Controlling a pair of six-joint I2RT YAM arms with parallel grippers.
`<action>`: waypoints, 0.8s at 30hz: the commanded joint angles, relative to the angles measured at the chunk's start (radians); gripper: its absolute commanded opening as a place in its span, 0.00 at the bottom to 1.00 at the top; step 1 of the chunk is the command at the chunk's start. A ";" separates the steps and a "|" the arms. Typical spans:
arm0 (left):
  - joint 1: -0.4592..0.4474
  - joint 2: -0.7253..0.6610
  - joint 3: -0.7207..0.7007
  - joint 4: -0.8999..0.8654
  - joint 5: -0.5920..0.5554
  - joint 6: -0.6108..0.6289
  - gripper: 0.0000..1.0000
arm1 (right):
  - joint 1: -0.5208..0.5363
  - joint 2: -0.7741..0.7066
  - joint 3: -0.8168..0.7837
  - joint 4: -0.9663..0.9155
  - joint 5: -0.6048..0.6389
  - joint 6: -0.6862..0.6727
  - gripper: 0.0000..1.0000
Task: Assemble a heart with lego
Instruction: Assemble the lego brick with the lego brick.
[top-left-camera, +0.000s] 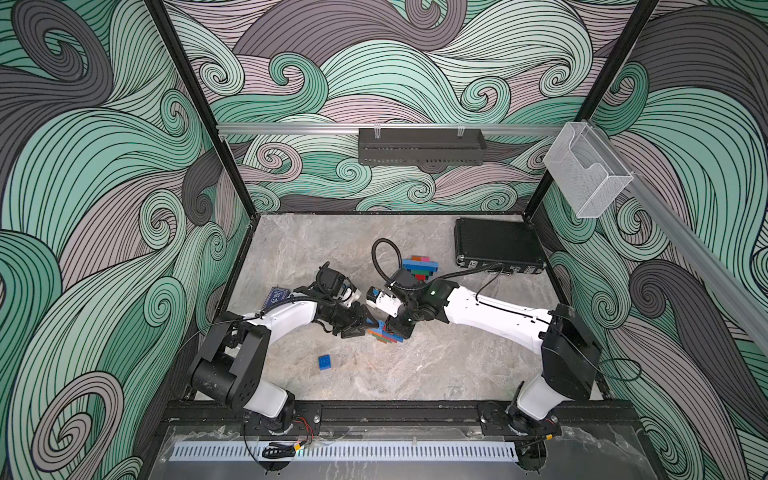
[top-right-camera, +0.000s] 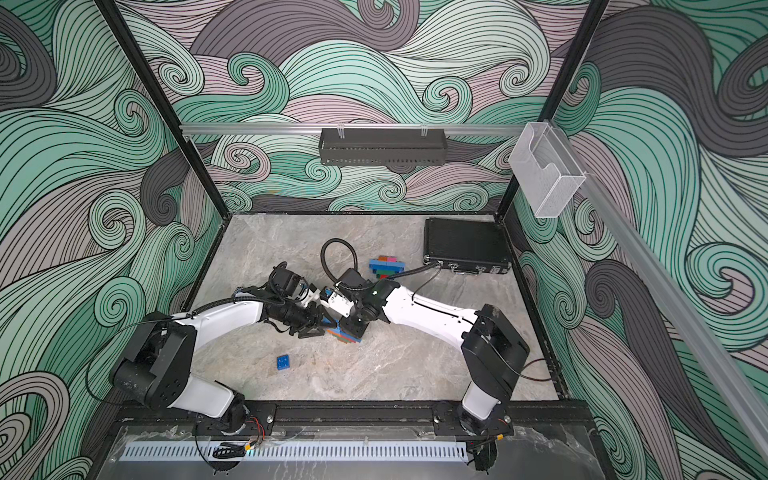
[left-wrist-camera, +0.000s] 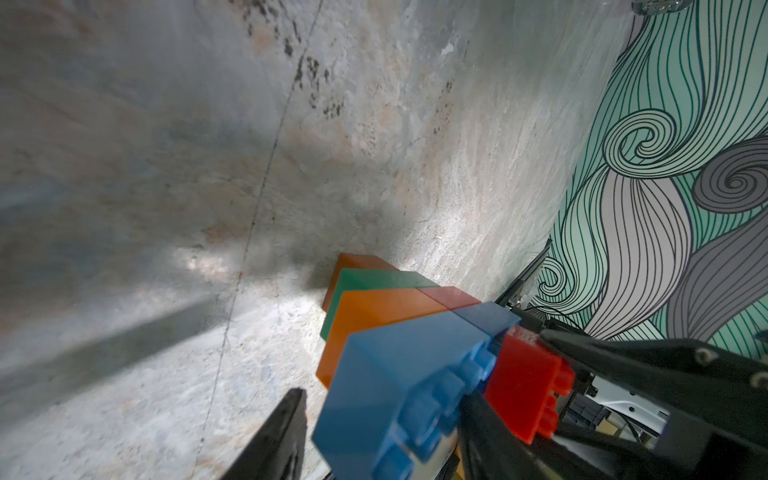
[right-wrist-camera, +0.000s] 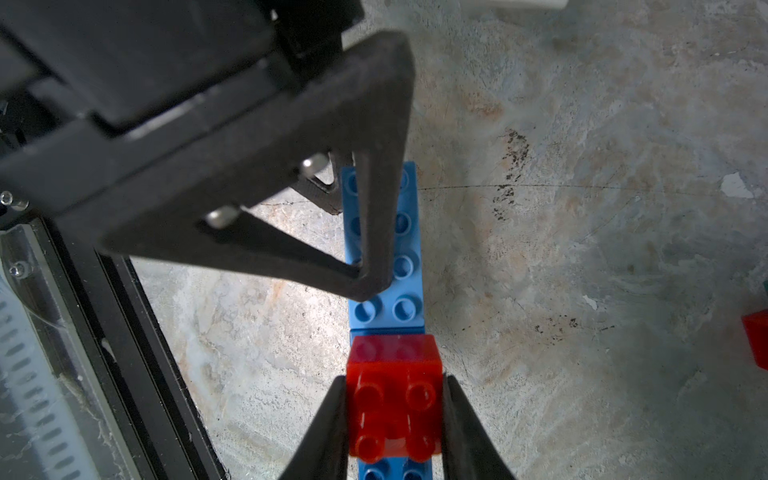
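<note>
In both top views you see the left gripper (top-left-camera: 370, 326) and right gripper (top-left-camera: 392, 329) meeting at the lego stack (top-left-camera: 386, 338), centre, toward the near edge. Left wrist: its jaws stand spread astride the light blue brick (left-wrist-camera: 386, 374). Right wrist: its jaws pinch the red brick (right-wrist-camera: 395, 399) on top.

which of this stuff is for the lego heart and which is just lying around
For the job: centre lego stack, red brick, back lego cluster, loose blue brick.
Lying about: black case, dark blue card box, black wall tray, clear holder.
</note>
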 joint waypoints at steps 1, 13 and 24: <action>-0.008 0.016 0.002 -0.021 -0.039 -0.001 0.56 | 0.015 0.054 0.003 -0.056 0.040 -0.019 0.31; -0.010 0.017 -0.001 -0.021 -0.047 -0.004 0.55 | 0.043 0.078 0.004 -0.142 0.032 -0.070 0.31; -0.009 0.012 -0.003 -0.026 -0.048 -0.004 0.55 | 0.053 0.114 0.010 -0.175 0.084 -0.075 0.31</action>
